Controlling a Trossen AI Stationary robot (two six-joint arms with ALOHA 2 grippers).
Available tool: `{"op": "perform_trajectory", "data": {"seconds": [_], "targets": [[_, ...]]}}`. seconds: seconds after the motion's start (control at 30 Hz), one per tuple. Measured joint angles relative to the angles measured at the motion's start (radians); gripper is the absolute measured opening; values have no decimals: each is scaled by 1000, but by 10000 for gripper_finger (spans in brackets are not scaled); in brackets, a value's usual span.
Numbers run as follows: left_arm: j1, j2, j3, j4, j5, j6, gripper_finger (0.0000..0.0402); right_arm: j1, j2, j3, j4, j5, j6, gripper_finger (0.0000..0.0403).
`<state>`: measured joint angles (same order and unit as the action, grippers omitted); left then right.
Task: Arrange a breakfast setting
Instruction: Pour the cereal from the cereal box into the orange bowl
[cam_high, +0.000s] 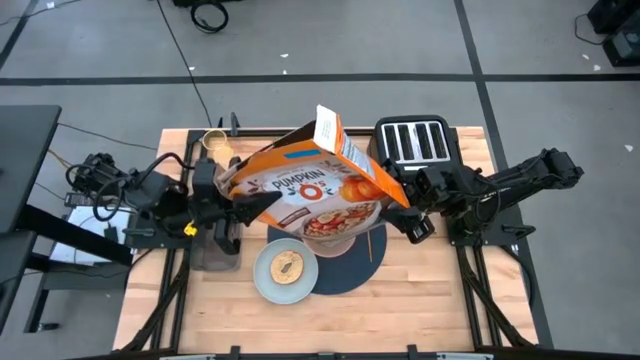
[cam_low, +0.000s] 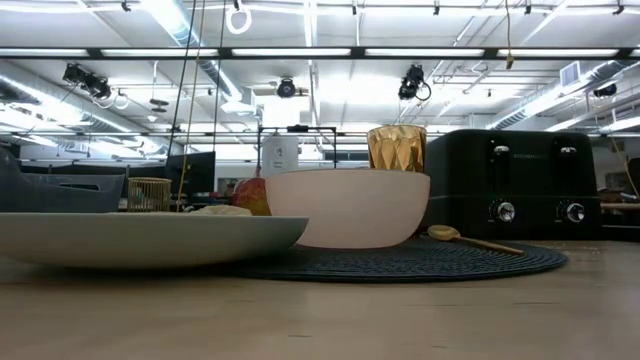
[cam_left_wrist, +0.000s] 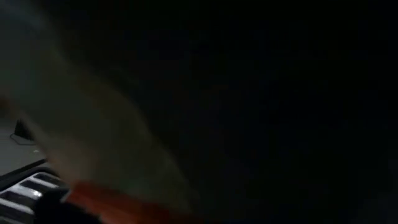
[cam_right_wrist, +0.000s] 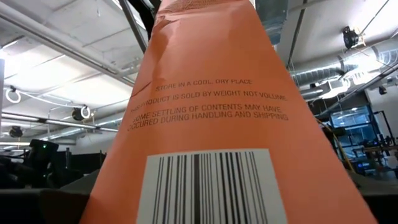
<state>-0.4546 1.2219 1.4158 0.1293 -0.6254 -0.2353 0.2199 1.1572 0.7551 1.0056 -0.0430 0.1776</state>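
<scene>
I see the pinkish bowl (cam_low: 348, 208), smooth and round, on the woven dark-blue placemat (cam_low: 420, 262); both grippers meet the tilted cereal box (cam_high: 315, 185), finger state I cannot tell.

- Cereal box (cam_high: 315, 185), orange and white, "PUMPKIN" printed on its face: lying tilted above the table's middle, top flap standing open; its orange end panel with a barcode is filling the right wrist view (cam_right_wrist: 208, 124).
- Toaster (cam_high: 412, 140), black, four long slots: sitting at the far edge of the table; in the low view (cam_low: 525, 185) showing two knobs.
- Wooden table (cam_high: 430, 300): carrying the toaster.
</scene>
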Motion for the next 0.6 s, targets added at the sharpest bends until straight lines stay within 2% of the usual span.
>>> {"op": "perform_trajectory", "data": {"seconds": [0.17, 0.4, 0.5, 0.6], "targets": [[-34, -6, 0, -17, -3, 17, 132, 0, -20, -1, -25, -7, -11, 300], [-77, -36, -1, -111, -59, 20, 260, -1, -89, -2, -126, -2, -13, 295], [-97, -47, -1, -155, -63, 11, 291, -1, -126, -2, -170, -4, -13, 294], [-132, -73, -2, -196, -63, -9, 303, 0, -177, -2, -229, -10, -13, 294]]}}
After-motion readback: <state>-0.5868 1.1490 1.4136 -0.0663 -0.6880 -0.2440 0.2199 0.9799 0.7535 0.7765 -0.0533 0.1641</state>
